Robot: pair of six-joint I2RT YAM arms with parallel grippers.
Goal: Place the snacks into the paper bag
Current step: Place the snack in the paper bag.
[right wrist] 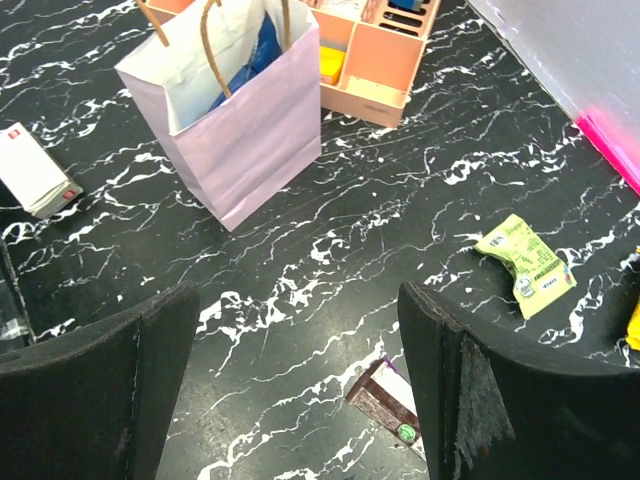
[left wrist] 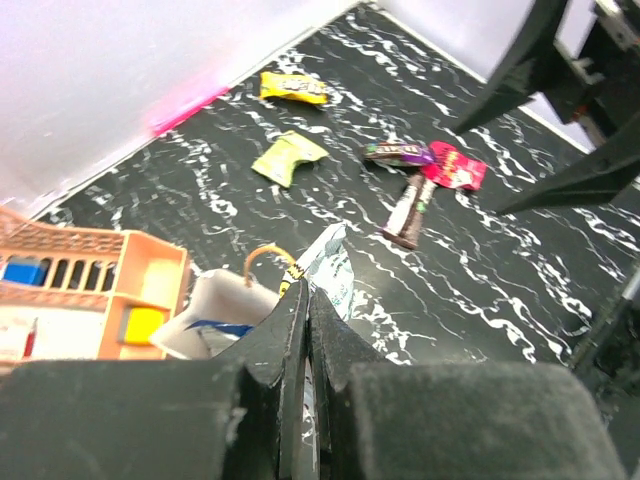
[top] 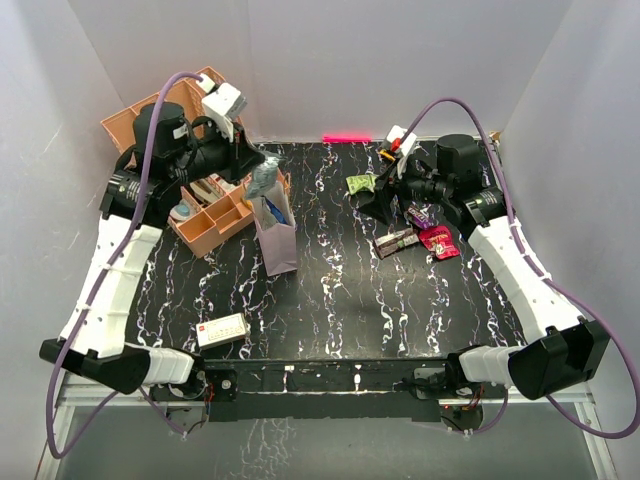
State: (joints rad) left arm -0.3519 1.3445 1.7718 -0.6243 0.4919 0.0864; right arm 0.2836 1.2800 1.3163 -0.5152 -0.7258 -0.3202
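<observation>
The mauve paper bag [top: 279,238] stands open at the left of the black table, with the large blue packet [top: 275,210] inside. My left gripper [top: 255,165] is shut on a silver packet [top: 263,180] and holds it just above the bag's mouth; the left wrist view shows the packet [left wrist: 337,265] sticking out past the closed fingers over the bag [left wrist: 205,312]. My right gripper [top: 383,200] is open and empty above the table. A green packet [top: 360,184], a yellow one [top: 387,155], a dark brown one [top: 397,241], a purple one [top: 421,216] and a red one [top: 440,241] lie around it.
A peach slotted organiser [top: 215,215] stands behind and left of the bag. A white box with a red mark [top: 222,329] lies near the front left. A pink strip [top: 346,138] runs along the back wall. White walls close in the table.
</observation>
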